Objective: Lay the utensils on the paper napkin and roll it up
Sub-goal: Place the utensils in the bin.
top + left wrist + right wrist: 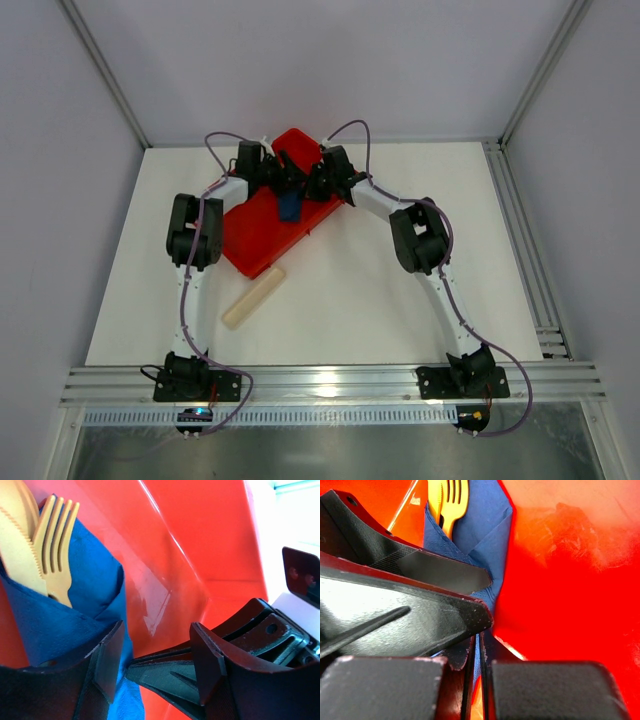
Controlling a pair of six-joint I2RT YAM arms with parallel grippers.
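White bench [400,300], red tray [255,235]; rolling underway: right gripper [480,652] pinches paper napkin [95,580] around utensils [52,540]; left gripper [156,647] gapes, likely must tuck the fold next.

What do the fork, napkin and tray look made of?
Fork: likely plastic, orange-yellow and matte, with smooth moulded tines.
Napkin: probably thin paper, matte navy, with soft folds.
Tray: apparently hard plastic, glossy red, with light reflections.
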